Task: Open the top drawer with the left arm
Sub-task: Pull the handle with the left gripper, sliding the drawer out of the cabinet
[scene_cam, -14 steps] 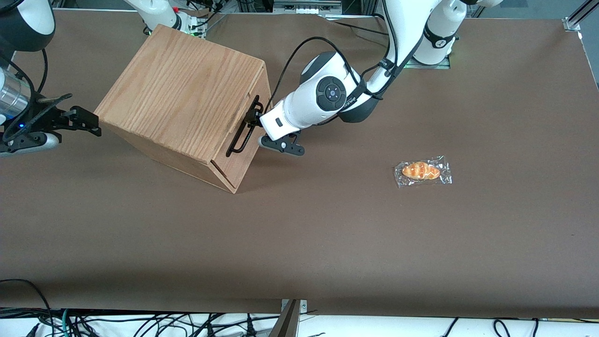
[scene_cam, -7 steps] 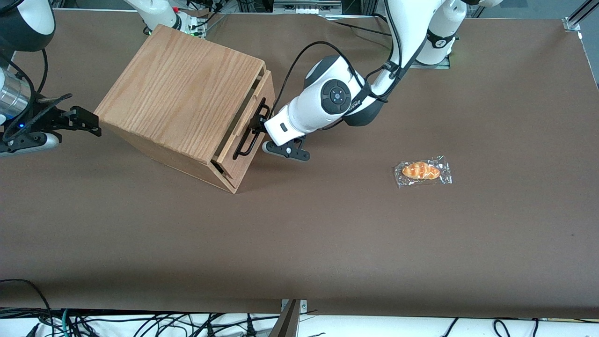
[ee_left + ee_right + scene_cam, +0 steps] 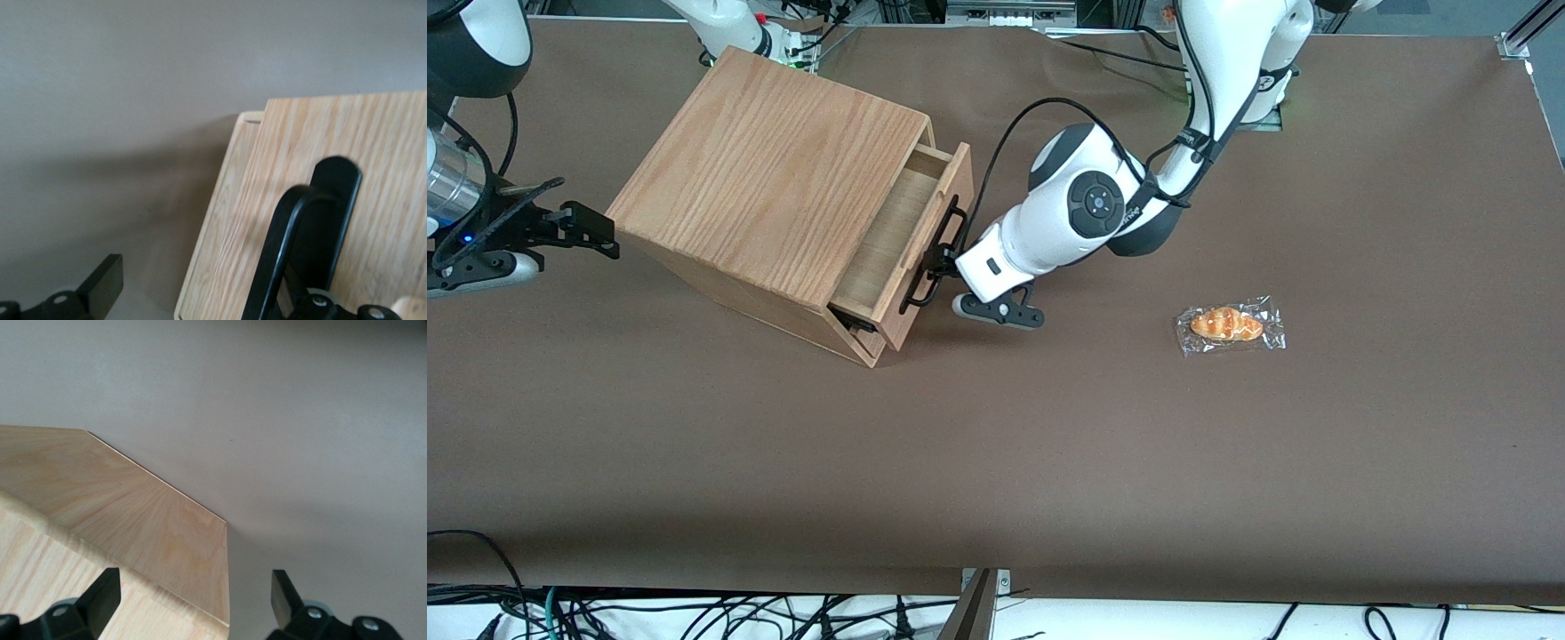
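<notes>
Front view: high, steep downward look over the whole brown desk [image 3: 1049, 462], taking in the oak cabinet [image 3: 774, 178], the pulled-out top drawer [image 3: 903, 236], the left arm [image 3: 1085, 209] and its tool [image 3: 941, 260] at the bar handle [image 3: 934, 256], and a wrapped pastry [image 3: 1230, 325].

Left wrist view: rides on the working arm, very close to the drawer front panel [image 3: 360, 200] and black handle [image 3: 300, 260]; desk [image 3: 120, 120] fills the remainder.

Right wrist view: from the parked arm, close on the cabinet [image 3: 120, 513] and desk [image 3: 300, 420].

Shared: the cabinet and desk appear in all three views.
</notes>
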Controlling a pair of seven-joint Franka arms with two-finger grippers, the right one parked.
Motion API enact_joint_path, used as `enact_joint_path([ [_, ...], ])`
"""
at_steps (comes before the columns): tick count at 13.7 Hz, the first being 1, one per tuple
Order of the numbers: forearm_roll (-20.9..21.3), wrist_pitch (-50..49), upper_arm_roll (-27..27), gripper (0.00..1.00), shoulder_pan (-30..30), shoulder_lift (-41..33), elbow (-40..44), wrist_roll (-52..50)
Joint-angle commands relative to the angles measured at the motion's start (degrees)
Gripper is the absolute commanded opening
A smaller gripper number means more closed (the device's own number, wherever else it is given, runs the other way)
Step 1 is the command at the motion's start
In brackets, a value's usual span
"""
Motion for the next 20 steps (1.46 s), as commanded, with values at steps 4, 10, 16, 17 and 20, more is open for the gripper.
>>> enact_joint_path([
  [4, 2.1, -1.0, -0.1, 1.00, 2.8, 0.5, 1.4, -0.5],
  [10, 2.2, -2.8, -0.1, 1.00, 4.6, 0.5, 1.3, -0.5],
  [16, 2.2, -3.9, 0.0, 1.00, 6.0, 0.5, 1.4, -0.5],
  [17, 2.2, -4.0, 0.0, 1.00, 6.2, 0.5, 1.4, -0.5],
  [20, 2.2, -4.0, -0.1, 1.00, 7.1, 0.4, 1.4, -0.5],
])
